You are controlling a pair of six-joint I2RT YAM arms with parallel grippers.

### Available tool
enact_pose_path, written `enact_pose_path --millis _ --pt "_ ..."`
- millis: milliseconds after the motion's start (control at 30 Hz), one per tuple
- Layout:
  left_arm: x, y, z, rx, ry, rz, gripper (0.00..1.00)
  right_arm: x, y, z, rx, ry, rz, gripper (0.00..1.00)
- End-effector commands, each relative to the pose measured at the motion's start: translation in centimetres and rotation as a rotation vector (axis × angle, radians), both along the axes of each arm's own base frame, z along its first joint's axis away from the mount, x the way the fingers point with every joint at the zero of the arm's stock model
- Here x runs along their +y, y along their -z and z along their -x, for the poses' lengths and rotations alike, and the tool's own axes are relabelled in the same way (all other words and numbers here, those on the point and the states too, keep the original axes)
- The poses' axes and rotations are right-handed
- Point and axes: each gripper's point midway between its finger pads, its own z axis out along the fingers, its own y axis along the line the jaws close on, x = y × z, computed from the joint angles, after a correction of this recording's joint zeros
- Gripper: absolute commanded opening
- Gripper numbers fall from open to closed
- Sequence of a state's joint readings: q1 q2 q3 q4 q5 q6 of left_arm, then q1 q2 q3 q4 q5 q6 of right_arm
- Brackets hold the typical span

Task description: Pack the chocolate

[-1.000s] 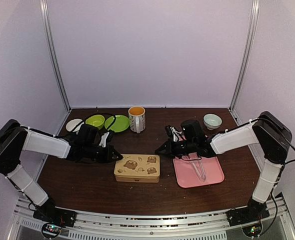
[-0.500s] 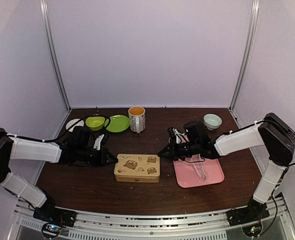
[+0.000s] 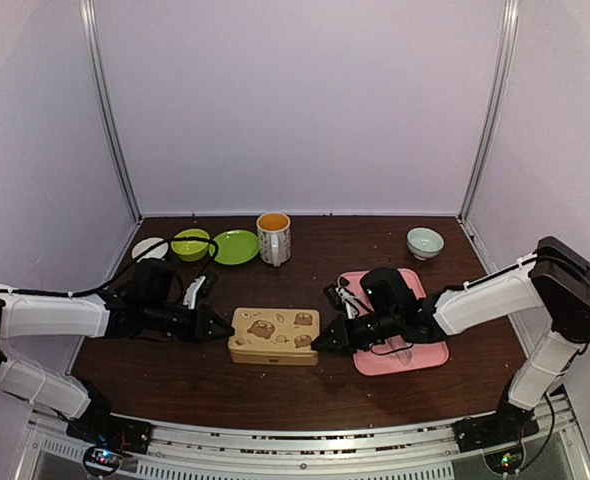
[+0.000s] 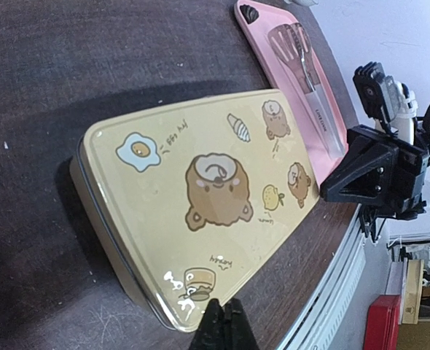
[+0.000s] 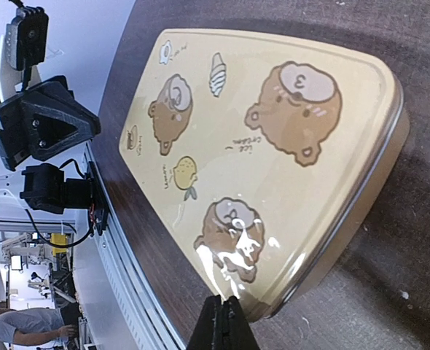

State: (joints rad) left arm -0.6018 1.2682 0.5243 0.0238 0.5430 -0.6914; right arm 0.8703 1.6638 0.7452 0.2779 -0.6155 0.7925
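The tan bear-printed tin [image 3: 275, 335] lies closed, lid on, in the middle of the table. My left gripper [image 3: 225, 328] is shut and empty, its tips low at the tin's left end; the left wrist view shows them at a corner of the tin [image 4: 208, 189]. My right gripper [image 3: 318, 344] is also shut and empty, pointing at the tin's right near corner, as the right wrist view shows with its tips [image 5: 222, 321] by the tin [image 5: 273, 146]. No chocolate shows in any view.
A pink tray [image 3: 427, 355] with metal tongs [image 4: 302, 55] lies right of the tin. At the back stand a mug [image 3: 273, 237], a green bowl [image 3: 190, 243], a green plate [image 3: 235, 246], a white plate [image 3: 147, 248] and a pale bowl [image 3: 424, 241].
Both arms have come toward the near side. The left gripper now sits at the tin's left end and the right at its right near corner.
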Motion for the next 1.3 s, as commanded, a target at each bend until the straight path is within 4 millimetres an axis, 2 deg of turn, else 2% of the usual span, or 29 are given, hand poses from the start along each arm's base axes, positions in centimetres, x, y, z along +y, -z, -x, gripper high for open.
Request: enact_pose_path --millis 0,233,400,467,500,633,700,767,800,933,1000,1067,1133,1200,1267 --pt "-0.3 0.3 0.4 0.007 0.017 0.011 0.00 -0.3 0.9 -0.6 -0.011 0.040 0.027 0.00" --pt "-0.7 0.8 0.4 0.014 0.019 0.010 0.00 -0.1 0.4 -1.0 -0.030 0.036 0.041 0.00" --pt "-0.9 0.7 0.1 0.013 0.019 0.014 0.00 0.5 -3.3 -1.0 -0.089 0.016 -0.013 0.00" --pt "-1.1 0.0 -0.1 0.004 0.021 0.023 0.00 0.4 -3.9 -0.8 -0.105 0.012 -0.018 0.00" --pt "-1.2 -0.7 -0.3 -0.009 0.022 0.030 0.00 0.4 -3.6 -0.6 -0.107 0.010 -0.011 0.00" --pt "-1.2 -4.3 -0.7 -0.082 0.015 0.048 0.00 -0.1 1.9 -0.1 -0.026 0.006 0.087 0.00" --pt "-1.1 -4.8 -0.5 -0.087 0.013 0.060 0.00 -0.2 4.0 0.3 0.020 0.010 0.101 0.00" --pt "-0.8 -3.7 0.0 -0.070 0.006 0.062 0.00 -0.1 4.3 0.2 0.028 0.018 0.092 0.00" --pt "-0.6 -2.4 0.3 -0.049 0.000 0.054 0.00 -0.1 3.9 0.1 0.016 0.024 0.086 0.00" --pt "0.0 3.0 2.0 0.054 -0.016 0.052 0.00 0.5 -1.0 -0.9 -0.084 0.033 0.032 0.00" --pt "-0.1 4.3 2.3 0.076 -0.015 0.059 0.00 0.6 -3.2 -1.1 -0.132 0.031 0.018 0.00" --pt "0.0 5.0 2.6 0.095 -0.013 0.049 0.00 0.7 -4.2 -0.9 -0.154 0.022 0.011 0.00" --pt "-0.1 4.6 2.4 0.091 -0.006 0.039 0.00 0.5 -3.2 -0.8 -0.145 0.022 0.034 0.00" --pt "-0.1 3.3 1.8 0.060 -0.006 0.021 0.00 0.1 0.0 -0.4 -0.095 0.018 0.091 0.00" --pt "-0.1 1.3 1.2 0.009 -0.005 0.009 0.00 0.0 2.8 0.1 -0.040 0.008 0.123 0.00"
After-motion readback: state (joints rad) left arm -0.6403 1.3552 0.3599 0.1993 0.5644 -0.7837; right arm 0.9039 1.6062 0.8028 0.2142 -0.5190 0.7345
